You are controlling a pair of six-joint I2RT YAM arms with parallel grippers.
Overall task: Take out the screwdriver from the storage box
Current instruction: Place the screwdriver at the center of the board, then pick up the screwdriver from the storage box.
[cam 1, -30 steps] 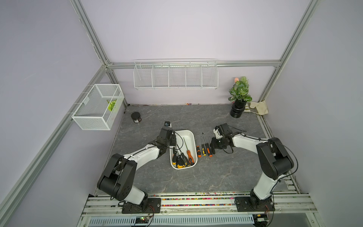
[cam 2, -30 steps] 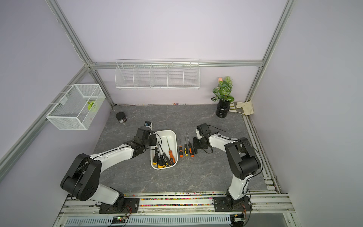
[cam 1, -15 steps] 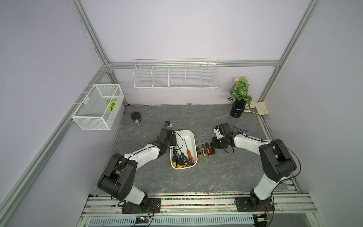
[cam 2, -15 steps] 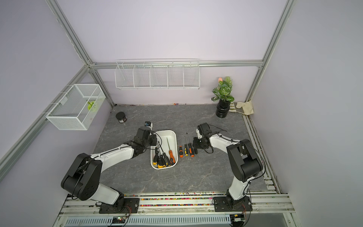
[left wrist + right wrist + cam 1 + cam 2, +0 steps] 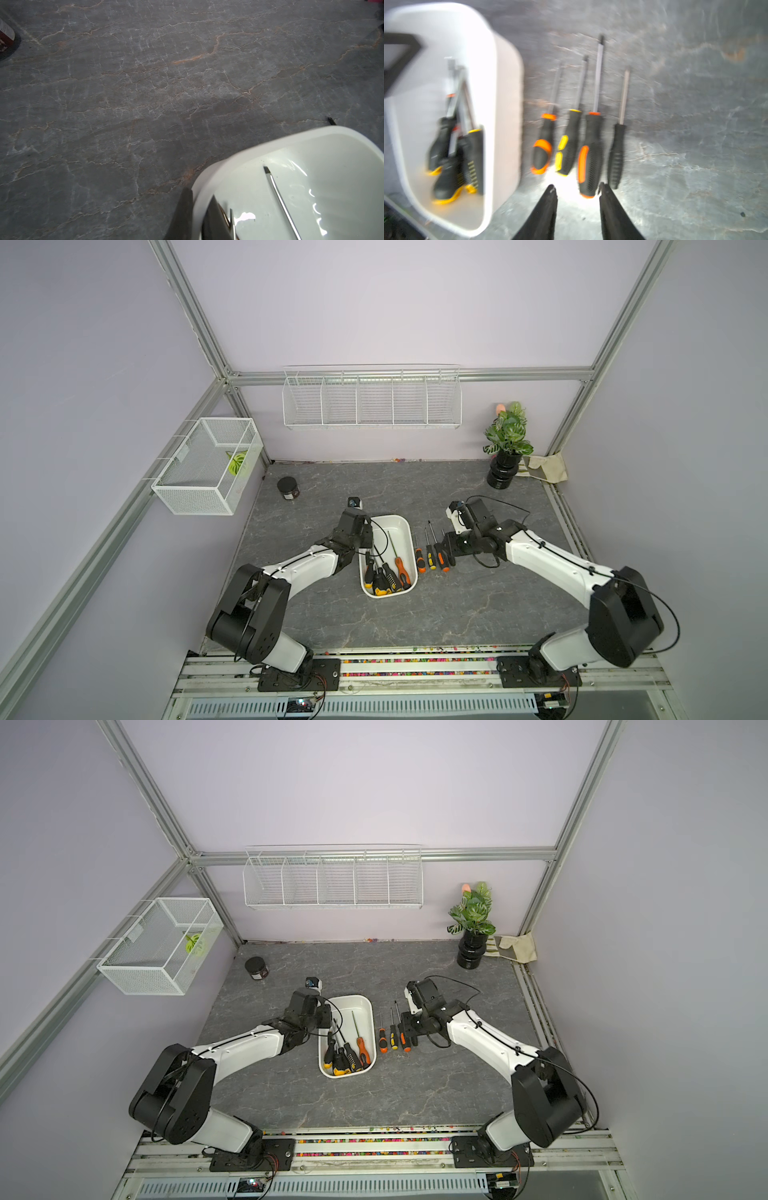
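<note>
– Right arm's elbow has swung out toward the lower right of both top views, while its wrist stays by the tools; box and tools sit as they did.
– So what is the right gripper (image 5: pixel 577 186) holding?
– Nothing. Its jaws stand apart and empty, tips just short of the handle ends of a row of 4 screwdrivers (image 5: pixel 568 149) lying on the table (image 5: pixel 457 614), just right of the box (image 5: pixel 390 516) at frame centre.
– And the left gripper (image 5: pixel 200 193)?
– Clenched on the box's left wall, 1 finger outside and 1 inside, apparently steadying it.
– How far along, then?
– Partway, I'd judge. 4 are out, side by side, shafts toward the top of the frame. A heap (image 5: pixel 388 576) of others lies in the box's lower end, 1 orange-handled among black-and-yellow ones.
– What's left?
– Probably another reach into the box by the right arm, repeated while tools remain. If only 1 was wanted, that part looks done.
</note>
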